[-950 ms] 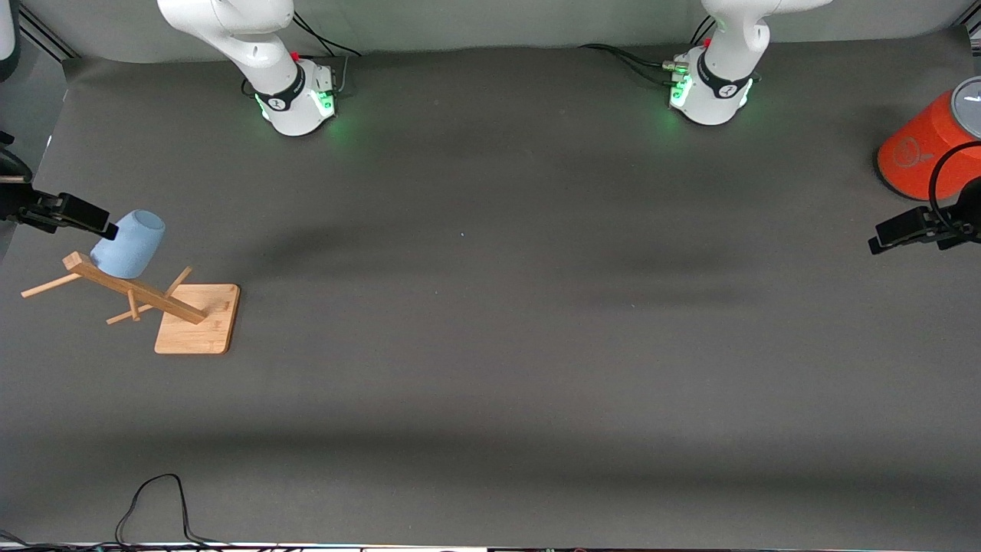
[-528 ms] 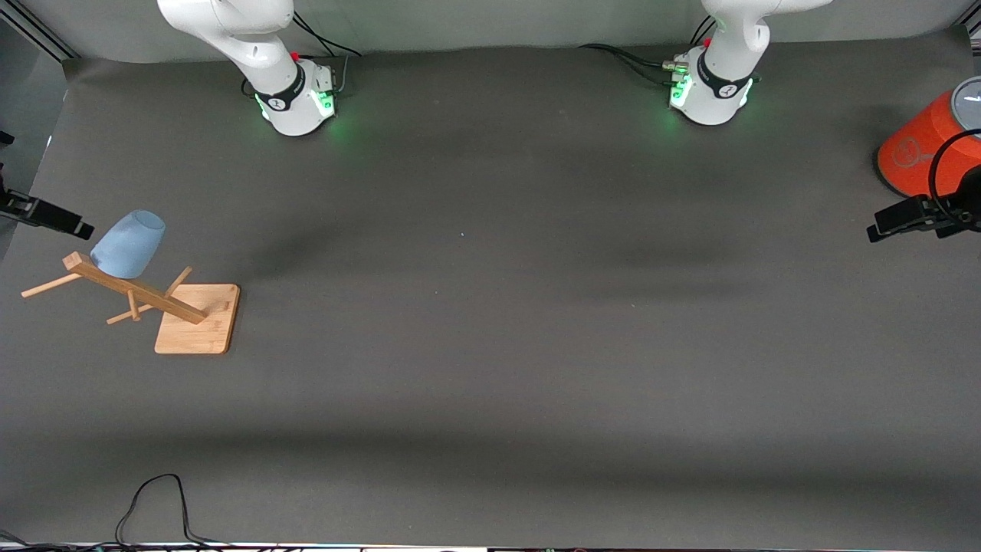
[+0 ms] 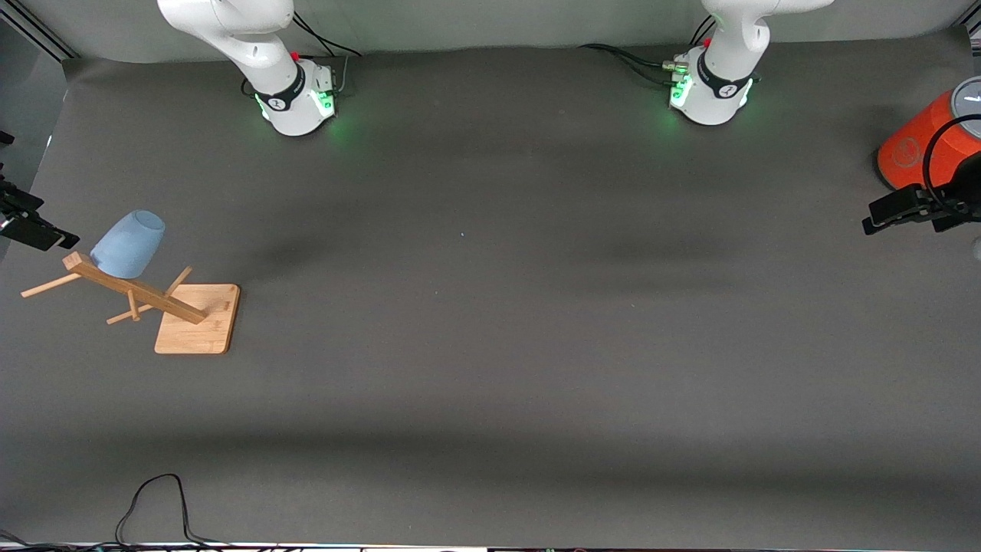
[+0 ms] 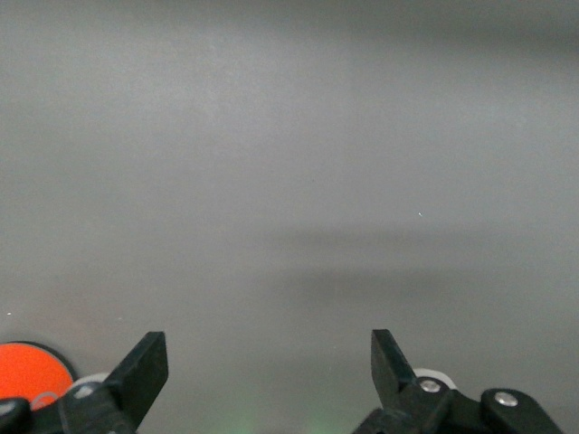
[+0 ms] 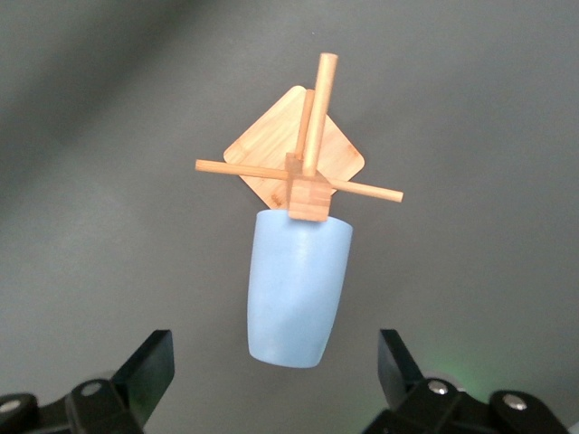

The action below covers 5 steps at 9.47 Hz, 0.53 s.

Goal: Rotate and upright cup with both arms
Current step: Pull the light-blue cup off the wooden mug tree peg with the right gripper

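Note:
The light-blue cup [image 3: 129, 244] hangs tilted with its rim down on a peg of a wooden rack [image 3: 134, 290] at the right arm's end of the table. In the right wrist view the cup [image 5: 298, 285] points its closed base toward my right gripper [image 5: 274, 371], which is open, empty and apart from it. In the front view the right gripper [image 3: 34, 230] shows at the table's edge beside the cup. My left gripper [image 3: 893, 211] is open and empty at the left arm's end; it also shows in the left wrist view [image 4: 267, 362].
The rack stands on a square wooden base [image 3: 198, 318] with thin pegs sticking out. A large orange cylinder with a grey lid [image 3: 916, 146] stands by the left gripper; it also shows in the left wrist view [image 4: 32, 369]. A black cable [image 3: 153, 502] lies near the front edge.
My right gripper has drawn back from the cup toward the table's edge. The cup stays on the rack. The left gripper has shifted slightly.

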Each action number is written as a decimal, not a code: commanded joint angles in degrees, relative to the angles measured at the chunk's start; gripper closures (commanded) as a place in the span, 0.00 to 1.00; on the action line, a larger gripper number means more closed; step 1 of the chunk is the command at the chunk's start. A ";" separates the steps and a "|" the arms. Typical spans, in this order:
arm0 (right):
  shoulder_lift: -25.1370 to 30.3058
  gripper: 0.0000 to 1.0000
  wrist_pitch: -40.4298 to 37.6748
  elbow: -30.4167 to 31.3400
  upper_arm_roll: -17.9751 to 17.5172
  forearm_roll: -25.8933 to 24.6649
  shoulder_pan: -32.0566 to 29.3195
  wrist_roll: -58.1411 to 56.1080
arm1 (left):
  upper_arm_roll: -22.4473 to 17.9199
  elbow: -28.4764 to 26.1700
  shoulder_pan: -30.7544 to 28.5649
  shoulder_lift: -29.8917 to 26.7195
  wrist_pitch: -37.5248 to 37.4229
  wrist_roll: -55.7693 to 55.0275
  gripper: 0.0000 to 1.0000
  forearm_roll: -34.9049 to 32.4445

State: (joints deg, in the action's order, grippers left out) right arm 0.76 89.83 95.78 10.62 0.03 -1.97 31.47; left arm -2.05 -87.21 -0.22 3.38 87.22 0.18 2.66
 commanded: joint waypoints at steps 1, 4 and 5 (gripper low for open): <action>1.17 0.00 1.21 3.79 2.28 1.81 0.48 1.58 | -3.13 -1.47 3.47 -1.89 -0.12 0.52 0.00 -0.99; 1.34 0.00 7.70 10.11 4.14 4.46 0.65 1.58 | -1.82 -1.47 2.33 -1.97 -0.65 0.52 0.00 -0.90; 1.52 0.00 9.81 12.13 4.23 4.63 0.74 1.58 | -1.82 -1.47 2.42 -1.97 -0.56 0.61 0.00 -0.90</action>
State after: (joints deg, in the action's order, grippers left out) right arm 0.68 96.79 104.49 14.43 3.31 -1.95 31.84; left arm -3.65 -87.32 1.62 3.04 87.19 0.18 2.56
